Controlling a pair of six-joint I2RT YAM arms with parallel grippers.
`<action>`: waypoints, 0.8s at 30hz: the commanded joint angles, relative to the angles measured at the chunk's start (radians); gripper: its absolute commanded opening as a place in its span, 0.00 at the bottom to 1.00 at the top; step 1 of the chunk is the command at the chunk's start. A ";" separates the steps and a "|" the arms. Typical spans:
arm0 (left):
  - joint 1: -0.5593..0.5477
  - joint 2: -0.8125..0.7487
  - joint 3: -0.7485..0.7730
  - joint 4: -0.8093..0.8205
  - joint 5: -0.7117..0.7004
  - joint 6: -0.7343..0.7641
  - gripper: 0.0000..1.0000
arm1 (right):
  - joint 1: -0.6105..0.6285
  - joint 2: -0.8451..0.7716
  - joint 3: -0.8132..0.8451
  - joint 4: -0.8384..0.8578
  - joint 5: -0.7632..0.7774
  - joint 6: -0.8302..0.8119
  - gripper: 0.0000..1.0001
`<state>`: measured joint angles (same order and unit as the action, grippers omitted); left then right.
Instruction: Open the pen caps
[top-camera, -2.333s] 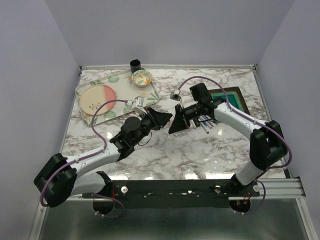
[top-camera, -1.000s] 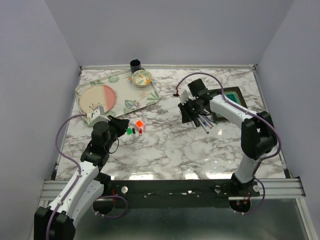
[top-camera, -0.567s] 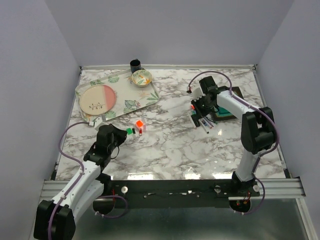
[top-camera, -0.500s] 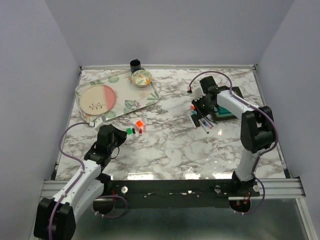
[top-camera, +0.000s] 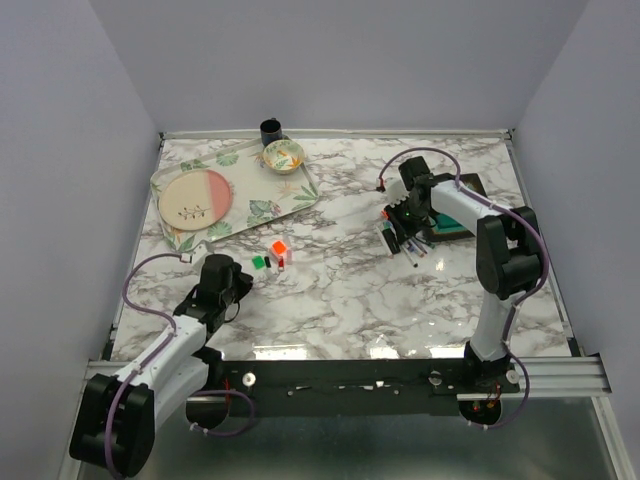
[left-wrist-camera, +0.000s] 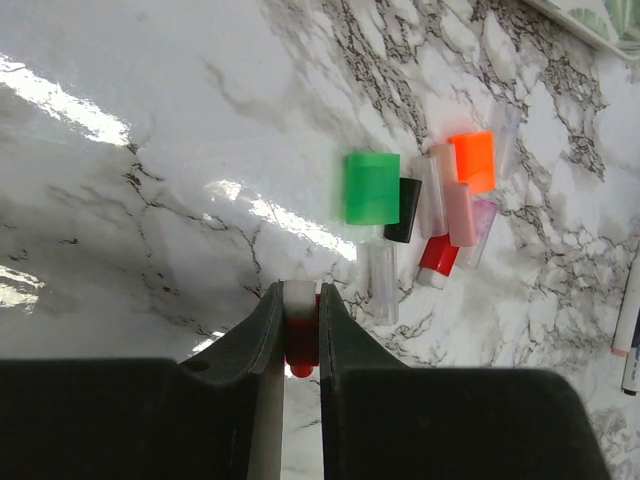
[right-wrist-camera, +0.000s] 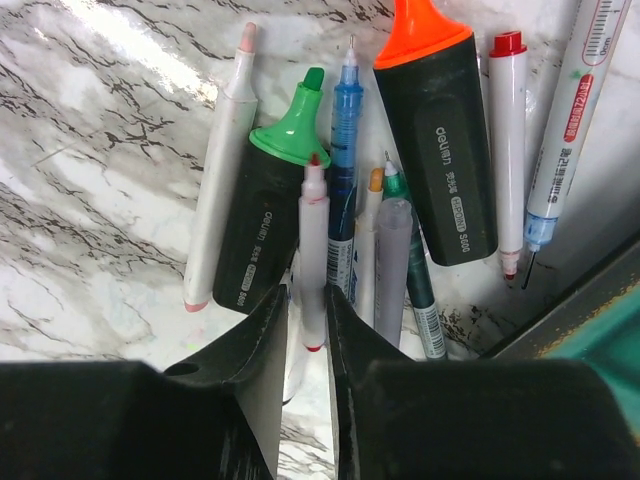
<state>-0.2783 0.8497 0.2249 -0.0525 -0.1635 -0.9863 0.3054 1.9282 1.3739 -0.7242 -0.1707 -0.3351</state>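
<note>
Presently most pen caps (left-wrist-camera: 372, 187) lie loose in a cluster on the marble table (left-wrist-camera: 150, 150). The left gripper (left-wrist-camera: 300, 303) is clamped on a red cap (left-wrist-camera: 301, 350) just beside them. The right gripper (right-wrist-camera: 306, 300) is opening around a thin red-tipped pen (right-wrist-camera: 313, 220) among the bared pens (right-wrist-camera: 440, 150); one red-ended pen (right-wrist-camera: 508, 150) may remain capped.

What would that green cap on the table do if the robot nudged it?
The green cap looks blocky and flat-sided, so it would probably slide rather than roll. It seems small plastic, likely very light. It lies against the black cap, which would probably shift too.
</note>
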 joint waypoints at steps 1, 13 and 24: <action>0.010 0.037 -0.015 0.048 -0.019 -0.015 0.11 | -0.008 0.012 0.030 -0.020 0.020 -0.005 0.29; 0.019 0.123 -0.007 0.115 0.002 -0.020 0.20 | -0.023 -0.053 0.027 -0.006 0.007 -0.005 0.35; 0.034 0.250 0.094 0.129 0.056 -0.002 0.49 | -0.038 -0.136 0.005 0.022 -0.047 -0.008 0.37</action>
<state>-0.2562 1.0573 0.2707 0.0921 -0.1406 -1.0115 0.2745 1.8420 1.3739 -0.7246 -0.1810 -0.3347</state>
